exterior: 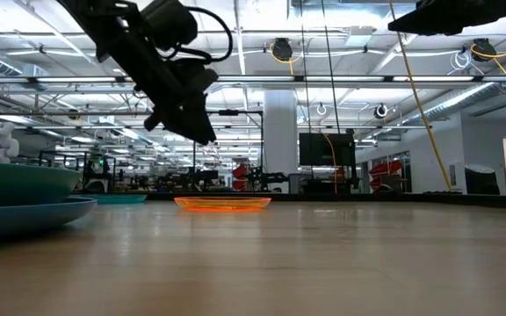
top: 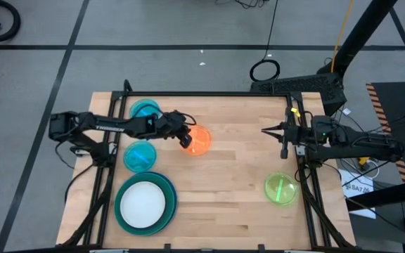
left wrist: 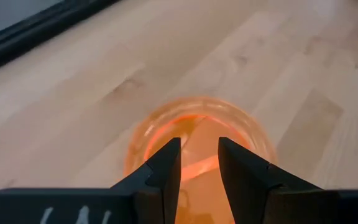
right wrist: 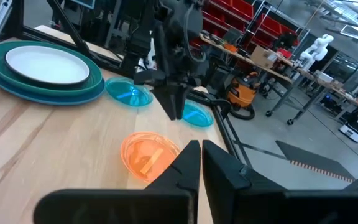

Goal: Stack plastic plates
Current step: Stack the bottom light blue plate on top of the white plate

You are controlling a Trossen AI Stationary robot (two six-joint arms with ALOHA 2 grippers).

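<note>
The left gripper (top: pixel 186 140) hung just above the orange plate (top: pixel 198 140) near the table's middle, fingers slightly apart and empty, and probably needed to straddle the near rim before closing, while the right gripper (top: pixel 284 131) waited by the right edge.

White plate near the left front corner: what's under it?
The white plate sits on a teal plate, which rests on a blue plate. Whether anything lies hidden between them cannot be seen.
</note>
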